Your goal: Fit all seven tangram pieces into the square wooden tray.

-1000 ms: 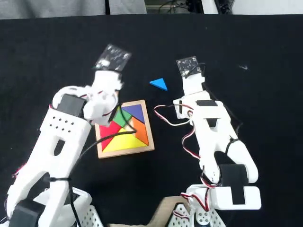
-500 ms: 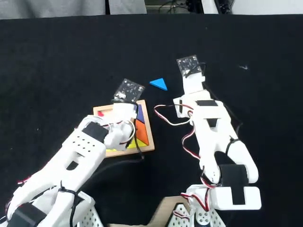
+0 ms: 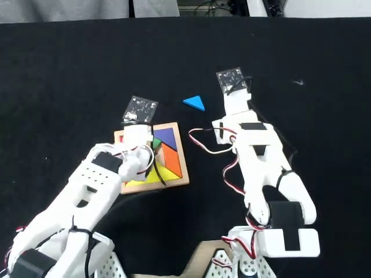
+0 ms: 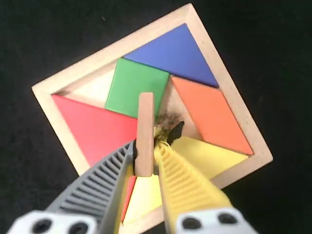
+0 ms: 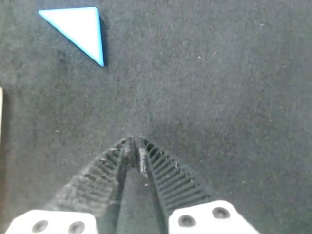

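We see the left arm stretched from its base at the near left corner diagonally up across the black table, its wrist bent down over the far left part of the square wooden tray. The left gripper points down into the tray, and its grey and yellow fingers are clamped on a thin tan piece, which stands on edge above the middle of the tray. Below it lie a dark blue triangle, a green square, an orange parallelogram, a red triangle and a yellow triangle, with bare wood showing beside the green square and at the centre. The right arm rises from its base at the near right and reaches straight away from us, ending just right of a light blue triangle that lies flat on the table beyond the tray. The right gripper hangs low over the cloth near that triangle, its fingers pressed together with nothing between them.
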`<action>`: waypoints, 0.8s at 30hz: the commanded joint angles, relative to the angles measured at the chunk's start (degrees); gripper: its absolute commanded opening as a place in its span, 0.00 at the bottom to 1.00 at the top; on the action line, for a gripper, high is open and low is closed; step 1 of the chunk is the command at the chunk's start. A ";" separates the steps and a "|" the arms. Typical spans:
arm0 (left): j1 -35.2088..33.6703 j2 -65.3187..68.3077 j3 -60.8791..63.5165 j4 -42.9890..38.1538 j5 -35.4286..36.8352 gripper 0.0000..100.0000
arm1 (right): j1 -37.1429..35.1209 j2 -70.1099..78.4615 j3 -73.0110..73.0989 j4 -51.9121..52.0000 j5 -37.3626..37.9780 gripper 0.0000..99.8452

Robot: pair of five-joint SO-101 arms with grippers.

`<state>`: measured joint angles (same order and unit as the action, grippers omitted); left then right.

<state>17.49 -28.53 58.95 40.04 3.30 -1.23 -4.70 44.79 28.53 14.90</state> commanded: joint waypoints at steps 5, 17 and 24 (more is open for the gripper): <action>-0.13 -1.58 2.95 -9.85 -2.90 0.03 | 0.09 -0.13 -1.80 -1.23 -0.09 0.01; -0.31 0.53 3.65 -13.54 -2.90 0.03 | 0.09 -0.13 -1.80 -1.23 -0.09 0.01; -0.66 8.53 -1.27 -12.66 -2.55 0.03 | 0.09 -0.13 -1.80 -1.23 -0.09 0.01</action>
<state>17.49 -22.11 62.73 26.07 0.92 -1.23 -4.70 44.79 28.53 14.90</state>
